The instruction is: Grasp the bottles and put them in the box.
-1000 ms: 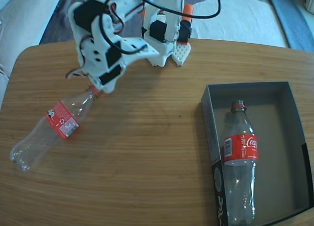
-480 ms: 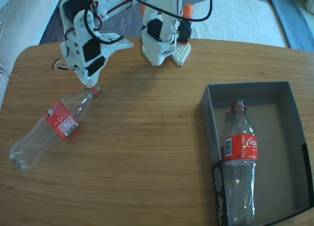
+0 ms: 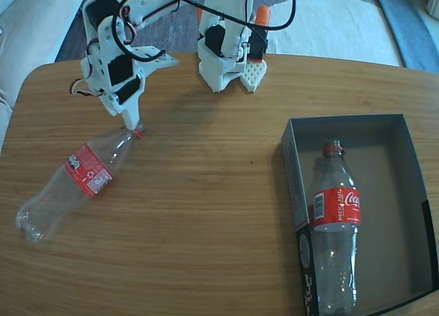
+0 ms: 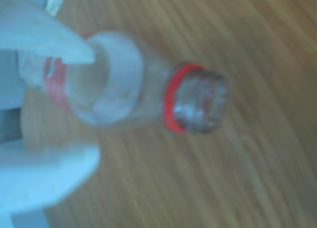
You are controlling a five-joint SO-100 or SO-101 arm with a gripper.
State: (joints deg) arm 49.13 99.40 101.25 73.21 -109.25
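On the table, the gripper (image 3: 130, 121) stands spread over the empty Coca-Cola bottle (image 3: 77, 180): likely light, slick, crushable; the neck looks the firmest hold.

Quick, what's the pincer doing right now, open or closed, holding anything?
Pincer: open, holding nothing; its fingers sit either side of the loose bottle near the neck, not clamped.

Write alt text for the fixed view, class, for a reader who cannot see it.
A white robot arm's gripper hangs at the red-ringed neck of a capless cola bottle lying on a wooden table. On the right, a second bottle lies inside a shallow grey box.
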